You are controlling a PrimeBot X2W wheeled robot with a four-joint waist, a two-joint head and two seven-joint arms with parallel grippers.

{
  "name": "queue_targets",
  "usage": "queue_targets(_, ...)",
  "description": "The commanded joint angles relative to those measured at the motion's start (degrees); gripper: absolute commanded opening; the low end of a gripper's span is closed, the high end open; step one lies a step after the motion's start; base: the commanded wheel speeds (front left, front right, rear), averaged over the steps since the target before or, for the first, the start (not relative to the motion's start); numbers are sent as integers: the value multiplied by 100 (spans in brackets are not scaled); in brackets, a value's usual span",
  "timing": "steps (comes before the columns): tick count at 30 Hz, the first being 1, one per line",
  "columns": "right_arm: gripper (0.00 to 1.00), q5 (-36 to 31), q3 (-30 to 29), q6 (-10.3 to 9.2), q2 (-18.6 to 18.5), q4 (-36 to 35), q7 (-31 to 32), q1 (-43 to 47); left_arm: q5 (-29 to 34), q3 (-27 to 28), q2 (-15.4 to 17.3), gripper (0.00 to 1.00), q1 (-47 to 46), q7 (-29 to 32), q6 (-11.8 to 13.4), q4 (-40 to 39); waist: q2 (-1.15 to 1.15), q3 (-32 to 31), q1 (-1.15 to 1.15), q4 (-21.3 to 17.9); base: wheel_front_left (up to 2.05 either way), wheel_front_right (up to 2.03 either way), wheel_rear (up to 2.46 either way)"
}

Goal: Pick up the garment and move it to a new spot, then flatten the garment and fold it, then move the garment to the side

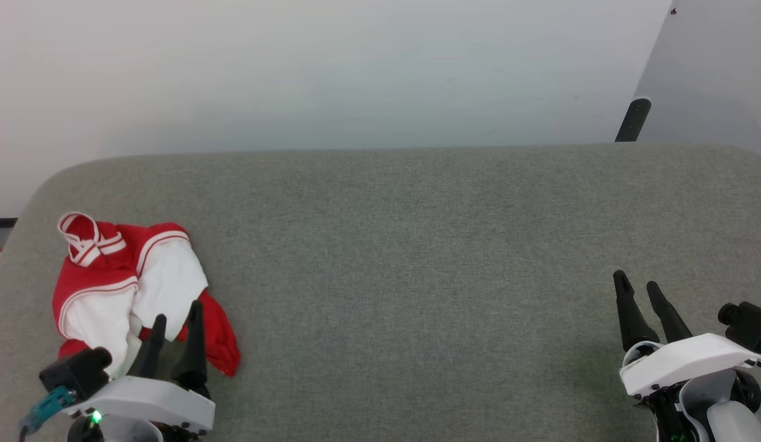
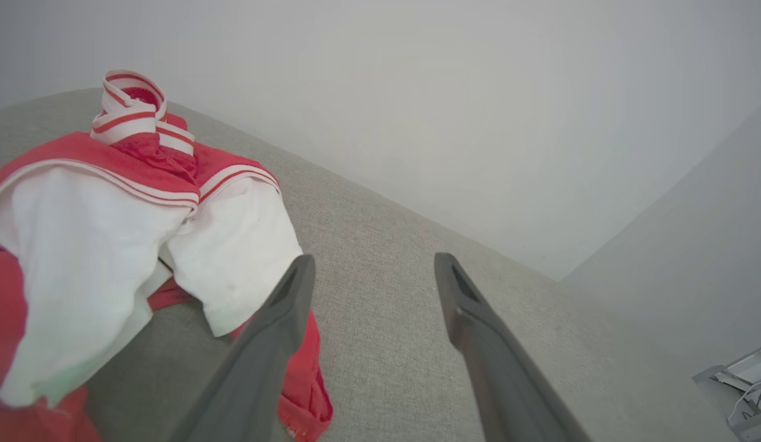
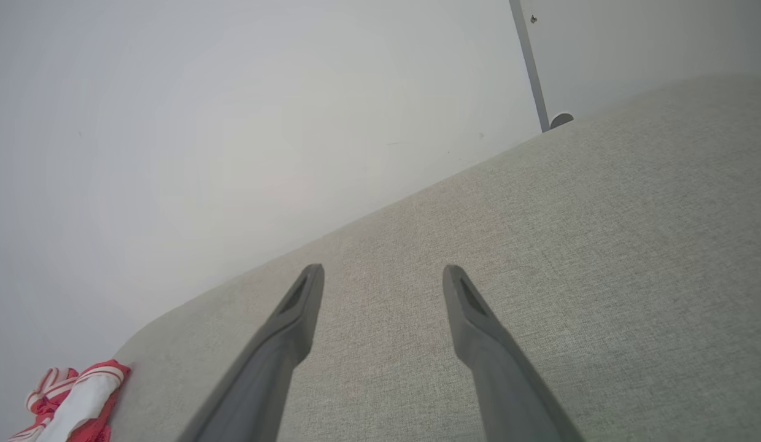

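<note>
The garment [image 1: 126,285] lies crumpled at the left end of the grey cushioned surface [image 1: 417,258], red with white sleeves and red-and-white striped trim bunched at its top. My left gripper [image 1: 178,319] hovers open at the heap's near right edge, nothing between its fingers. In the left wrist view the garment [image 2: 110,233] sits left of the open left gripper [image 2: 374,270], and one dark finger crosses its red hem. My right gripper [image 1: 638,288] stands open and empty at the far right. The right wrist view shows the open right gripper [image 3: 383,276] over bare fabric, the garment [image 3: 73,399] small at lower left.
A pale wall [image 1: 331,73] rises right behind the cushioned surface. A dark post [image 1: 633,120] and a grey panel [image 1: 712,73] stand at the back right. The surface's rounded left corner [image 1: 43,184] lies just beyond the garment. Wide bare fabric stretches between the two grippers.
</note>
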Motion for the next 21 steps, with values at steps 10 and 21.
queue_targets(10,100,-940,50,3,-92,-72,-129,-190,976,-148,150,100,-20,-200,-10,-129,0,-7,0,-2,0,0,0)
queue_targets(21,100,-1793,-58,4,-58,-9,-294,-216,1686,-313,187,100,60,-357,10,-133,0,-38,0,-11,0,0,0)
